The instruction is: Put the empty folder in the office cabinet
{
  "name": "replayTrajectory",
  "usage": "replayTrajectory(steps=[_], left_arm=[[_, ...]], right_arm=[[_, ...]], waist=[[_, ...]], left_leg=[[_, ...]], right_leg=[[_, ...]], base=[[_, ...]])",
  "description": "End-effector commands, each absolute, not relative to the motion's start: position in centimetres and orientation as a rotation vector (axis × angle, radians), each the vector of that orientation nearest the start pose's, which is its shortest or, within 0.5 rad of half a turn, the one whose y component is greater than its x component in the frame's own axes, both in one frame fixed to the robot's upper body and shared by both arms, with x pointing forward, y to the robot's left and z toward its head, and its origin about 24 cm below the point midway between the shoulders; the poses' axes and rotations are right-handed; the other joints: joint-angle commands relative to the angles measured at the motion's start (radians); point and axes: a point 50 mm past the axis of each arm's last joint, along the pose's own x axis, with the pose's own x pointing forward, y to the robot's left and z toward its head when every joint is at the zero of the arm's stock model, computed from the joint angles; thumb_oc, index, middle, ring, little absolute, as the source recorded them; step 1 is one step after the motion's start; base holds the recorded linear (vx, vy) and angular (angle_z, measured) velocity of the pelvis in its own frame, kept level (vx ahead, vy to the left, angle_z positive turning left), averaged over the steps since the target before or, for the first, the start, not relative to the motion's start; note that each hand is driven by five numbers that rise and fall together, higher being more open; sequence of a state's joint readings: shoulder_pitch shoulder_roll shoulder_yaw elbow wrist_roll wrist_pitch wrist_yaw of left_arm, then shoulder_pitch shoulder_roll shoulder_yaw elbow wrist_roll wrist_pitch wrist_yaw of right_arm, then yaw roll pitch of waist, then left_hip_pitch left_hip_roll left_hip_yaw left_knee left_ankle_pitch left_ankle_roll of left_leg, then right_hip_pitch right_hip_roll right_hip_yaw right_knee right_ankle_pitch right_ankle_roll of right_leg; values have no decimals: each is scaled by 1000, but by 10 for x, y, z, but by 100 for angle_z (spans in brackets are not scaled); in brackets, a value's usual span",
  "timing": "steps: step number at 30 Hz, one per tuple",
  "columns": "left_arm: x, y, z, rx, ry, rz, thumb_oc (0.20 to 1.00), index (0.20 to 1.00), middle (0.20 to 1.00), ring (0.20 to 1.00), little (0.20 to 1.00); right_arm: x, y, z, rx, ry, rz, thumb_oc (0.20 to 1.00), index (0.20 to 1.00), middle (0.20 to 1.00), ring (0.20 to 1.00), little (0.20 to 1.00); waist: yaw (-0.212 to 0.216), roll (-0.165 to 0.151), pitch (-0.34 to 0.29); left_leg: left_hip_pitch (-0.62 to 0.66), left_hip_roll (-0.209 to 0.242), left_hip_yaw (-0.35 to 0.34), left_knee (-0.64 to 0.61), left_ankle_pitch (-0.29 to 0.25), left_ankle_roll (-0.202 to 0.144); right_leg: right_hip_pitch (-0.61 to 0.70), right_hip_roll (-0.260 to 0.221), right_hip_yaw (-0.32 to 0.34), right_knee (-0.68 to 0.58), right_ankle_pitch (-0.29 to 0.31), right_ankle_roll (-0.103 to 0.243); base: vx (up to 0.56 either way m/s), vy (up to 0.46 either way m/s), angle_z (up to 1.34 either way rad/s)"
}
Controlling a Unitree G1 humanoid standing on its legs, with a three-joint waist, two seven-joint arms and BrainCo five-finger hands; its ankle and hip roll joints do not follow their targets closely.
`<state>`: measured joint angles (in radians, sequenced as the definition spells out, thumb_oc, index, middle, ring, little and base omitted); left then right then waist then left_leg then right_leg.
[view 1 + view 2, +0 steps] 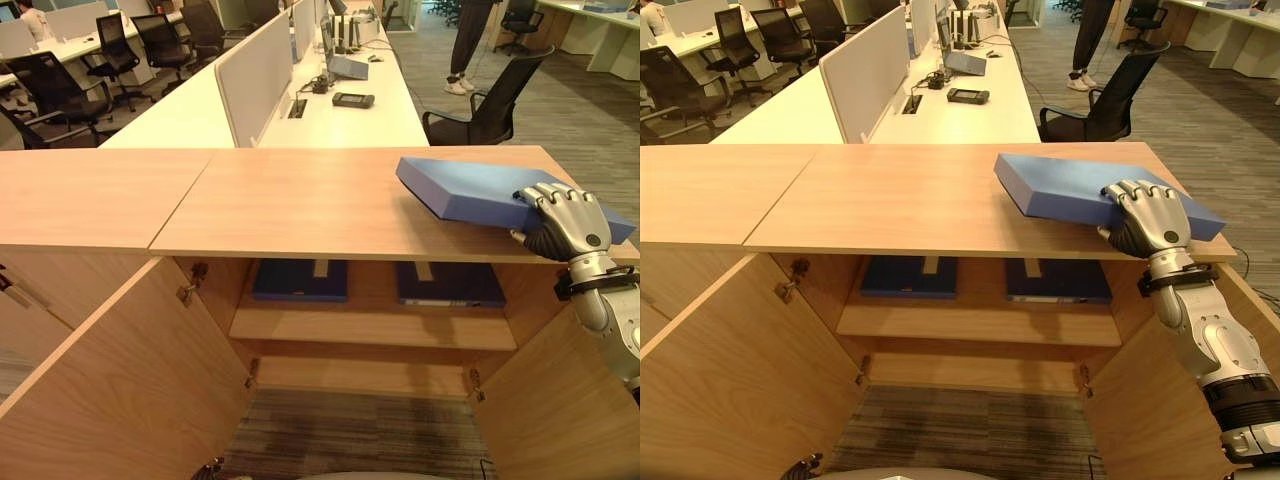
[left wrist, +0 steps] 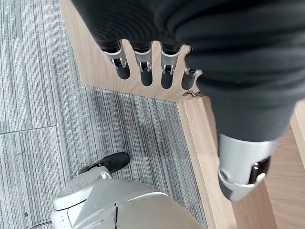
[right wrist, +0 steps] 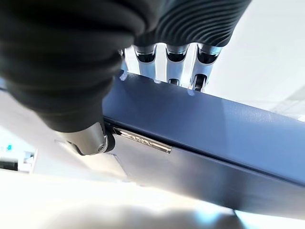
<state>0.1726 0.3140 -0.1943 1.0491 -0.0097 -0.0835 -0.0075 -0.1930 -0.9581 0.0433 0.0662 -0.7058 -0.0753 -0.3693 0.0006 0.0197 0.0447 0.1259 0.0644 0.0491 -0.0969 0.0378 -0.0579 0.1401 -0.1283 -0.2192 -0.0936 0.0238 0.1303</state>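
Observation:
A blue folder (image 1: pixel 470 190) is held tilted above the right end of the wooden cabinet top (image 1: pixel 300 205), its near edge jutting past the front edge. My right hand (image 1: pixel 565 225) is shut on that near edge, fingers curled over the top face and thumb underneath, which the right wrist view confirms on the folder (image 3: pixel 214 138). Below, both cabinet doors stand open. My left hand (image 2: pixel 143 67) hangs low beside the left door edge, fingers straight and holding nothing.
Two dark blue folders (image 1: pixel 300 280) (image 1: pixel 450 285) lie flat on the upper shelf (image 1: pixel 370 325). The open left door (image 1: pixel 120 380) and right door (image 1: pixel 560 400) flank the opening. Behind the cabinet stand a white desk with a divider (image 1: pixel 255 80), a black chair (image 1: pixel 490 105) and a person (image 1: pixel 470 45).

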Motion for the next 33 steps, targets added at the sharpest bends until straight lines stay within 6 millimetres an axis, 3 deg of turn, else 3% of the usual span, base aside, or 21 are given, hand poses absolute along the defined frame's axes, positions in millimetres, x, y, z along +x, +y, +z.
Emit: replayTrajectory(steps=[1, 5, 6, 8, 12, 17, 18, 21, 28, 33], left_arm=[[82, 270, -147, 444, 1135, 32, 1000, 1000, 1000, 1000, 1000], [80, 272, -148, 446, 1156, 56, 1000, 1000, 1000, 1000, 1000], [81, 272, -148, 446, 1156, 56, 1000, 1000, 1000, 1000, 1000], [77, 273, -149, 439, 1175, 76, 1000, 1000, 1000, 1000, 1000], [79, 271, -150, 415, 1180, 99, 1000, 1000, 1000, 1000, 1000], [80, 271, -151, 389, 1181, 123, 1000, 1000, 1000, 1000, 1000], [80, 271, -150, 373, 1178, 135, 1000, 1000, 1000, 1000, 1000], [82, 272, -150, 351, 1173, 155, 1000, 1000, 1000, 1000, 1000], [82, 273, -150, 333, 1177, 171, 1000, 1000, 1000, 1000, 1000], [81, 274, -150, 337, 1182, 160, 1000, 1000, 1000, 1000, 1000]], right_arm=[[273, -280, 230, -1357, -692, -488, 200, 200, 200, 200, 200], [264, -271, 266, -1198, -861, -550, 200, 200, 200, 200, 200], [264, -271, 266, -1197, -861, -550, 200, 200, 200, 200, 200], [255, -266, 290, -1002, -984, -559, 200, 200, 200, 200, 200], [246, -256, 304, -722, -1081, -444, 200, 200, 200, 200, 200], [237, -250, 311, -512, -1139, -313, 200, 200, 200, 200, 200], [234, -244, 313, -379, -1159, -213, 200, 200, 200, 200, 200], [228, -237, 312, -221, -1161, -61, 200, 200, 200, 200, 200], [223, -228, 310, 34, -1114, 205, 200, 200, 200, 200, 200], [229, -226, 302, 153, -1015, 338, 200, 200, 200, 200, 200]], waist=[[17, -42, -12], [16, -47, -16], [16, -47, -16], [12, -52, -23], [5, -62, -27], [-2, -67, -30], [-5, -69, -32], [-11, -72, -35], [-24, -77, -43], [-26, -81, -47]], left_leg=[[-5, -22, -20, 20, -62, 15], [-5, -22, -18, 20, -61, 15], [-6, -22, -18, 20, -61, 15], [-6, -22, -13, 19, -60, 14], [-6, -20, -3, 19, -59, 11], [-7, -19, 4, 19, -58, 9], [-7, -18, 7, 19, -57, 8], [-6, -17, 14, 18, -55, 5], [-6, -14, 28, 18, -53, -2], [1, -13, 35, 15, -61, -8]], right_leg=[[-11, 19, 57, 40, -49, -2], [-15, 21, 59, 41, -48, -4], [-15, 21, 60, 41, -48, -4], [-18, 23, 65, 41, -46, -5], [-23, 25, 69, 42, -42, -6], [-28, 27, 75, 44, -38, -7], [-31, 28, 77, 45, -37, -7], [-34, 29, 81, 47, -36, -7], [-42, 29, 87, 53, -32, -5], [-39, 32, 90, 51, -35, -2]], base=[[-6, 4, 4], [-1, 1, 1], [-41, 7, -1], [0, 0, 0], [-4, 1, -1], [-13, 2, -3], [-15, 6, -4], [-6, 1, -1], [-8, 2, -3], [-6, 5, -12]])
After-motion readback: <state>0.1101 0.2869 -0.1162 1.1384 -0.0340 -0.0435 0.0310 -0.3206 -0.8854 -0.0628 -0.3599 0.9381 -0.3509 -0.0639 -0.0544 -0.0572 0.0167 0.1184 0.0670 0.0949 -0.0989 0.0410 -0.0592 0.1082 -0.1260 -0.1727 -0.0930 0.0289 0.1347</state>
